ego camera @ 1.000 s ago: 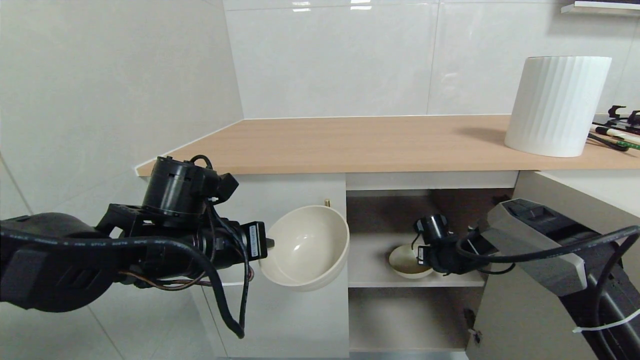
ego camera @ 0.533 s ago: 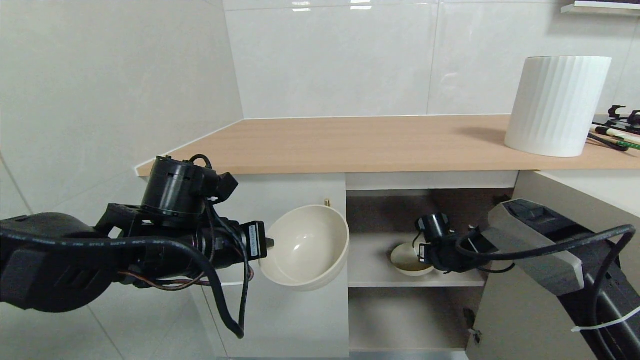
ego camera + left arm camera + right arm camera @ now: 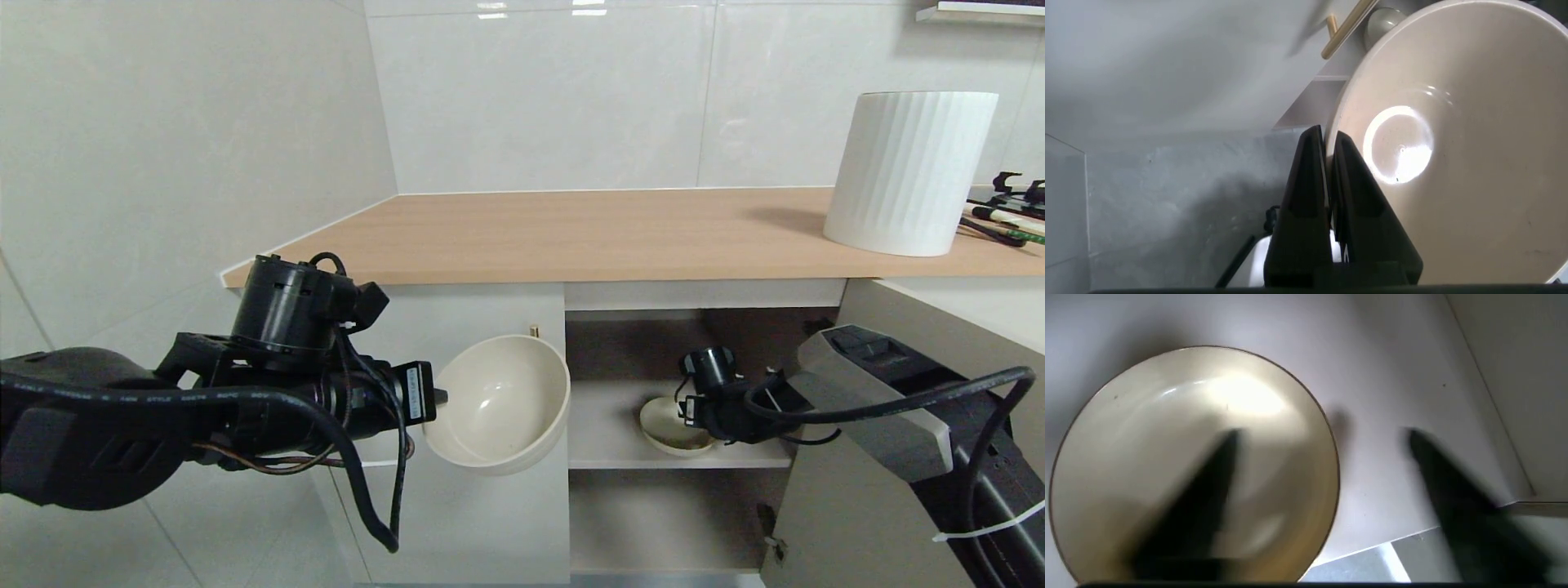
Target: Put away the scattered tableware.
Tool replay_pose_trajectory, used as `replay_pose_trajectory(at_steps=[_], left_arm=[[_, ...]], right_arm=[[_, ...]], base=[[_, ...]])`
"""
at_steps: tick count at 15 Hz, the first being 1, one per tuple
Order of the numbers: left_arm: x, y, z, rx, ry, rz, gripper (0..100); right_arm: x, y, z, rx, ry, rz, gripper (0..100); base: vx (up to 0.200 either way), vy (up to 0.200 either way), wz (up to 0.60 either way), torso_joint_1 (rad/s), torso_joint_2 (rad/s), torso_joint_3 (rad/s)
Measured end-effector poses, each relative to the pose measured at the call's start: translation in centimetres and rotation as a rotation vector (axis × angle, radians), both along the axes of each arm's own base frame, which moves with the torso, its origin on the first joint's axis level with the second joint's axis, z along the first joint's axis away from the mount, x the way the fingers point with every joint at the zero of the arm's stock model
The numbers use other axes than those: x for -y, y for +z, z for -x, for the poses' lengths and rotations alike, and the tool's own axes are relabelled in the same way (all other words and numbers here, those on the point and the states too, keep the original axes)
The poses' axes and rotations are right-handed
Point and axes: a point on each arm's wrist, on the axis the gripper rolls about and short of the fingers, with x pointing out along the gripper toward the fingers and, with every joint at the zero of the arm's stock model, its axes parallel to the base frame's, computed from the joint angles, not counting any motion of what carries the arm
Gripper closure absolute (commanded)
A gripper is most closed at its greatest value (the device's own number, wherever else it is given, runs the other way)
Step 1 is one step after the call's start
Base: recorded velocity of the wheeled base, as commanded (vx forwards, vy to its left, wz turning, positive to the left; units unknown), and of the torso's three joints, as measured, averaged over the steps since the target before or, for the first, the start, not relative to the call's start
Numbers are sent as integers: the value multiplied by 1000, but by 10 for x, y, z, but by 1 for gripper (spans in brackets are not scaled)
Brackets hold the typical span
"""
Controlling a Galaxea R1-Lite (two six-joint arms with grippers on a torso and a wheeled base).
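Left gripper (image 3: 438, 398) held in the air in front of the closed cabinet door (image 3: 490, 514), below the counter (image 3: 604, 233); its jaws are closed on the rim of the large bowl (image 3: 502, 404), one finger inside the rim and one outside. The bowl is cream, clear of any surface and tipped on its side, with its opening towards the camera in the head view. In the left wrist view the gripper (image 3: 1327, 143) pinches the bowl (image 3: 1454, 147) at its edge, and a brass handle (image 3: 1347, 28) shows beyond. Right gripper (image 3: 692, 418) reaches into the open cabinet compartment beside that door, at the small bowl (image 3: 665, 420), which sits upright on the upper shelf (image 3: 604, 437). In the right wrist view the gripper (image 3: 1321, 437) has its jaws spread wide across the rim of the small bowl (image 3: 1192, 465): one finger lies over the bowl's inside, the other over the bare shelf (image 3: 1388, 367) beside it. Whether either finger touches the bowl cannot be told. On the counter, well to the right, stands a white ribbed container (image 3: 910, 171), with some pens (image 3: 1004, 224) just beyond it.
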Motion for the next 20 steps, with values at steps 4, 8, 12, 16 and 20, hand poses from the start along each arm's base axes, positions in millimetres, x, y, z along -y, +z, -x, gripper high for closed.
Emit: replay_pose_trajectory(at_steps=[4,8,12,16,20], left_arm=[[0,0,-1,0,-2,0,100],[11,-1,-7,1,-24,-3,100],[33,-21,-15,-34,-25,-65,100],[59,-53,-15,-70,-4,-197,100],[79,-73,-8,-96,-38,-267,100]], right_arm=[[0,10,5,7,-13,-20,0],[-4,53,32,-33,91,-107,0],[-17,134,92,-103,271,-210,0],[-41,209,170,-145,446,-231,0],[-64,232,223,-160,598,-223,0]], base=[[0,0,0,0,0,0],[0,0,0,0,0,0],[0,0,0,0,0,0],[0,0,0,0,0,0],[0,0,0,0,0,0]])
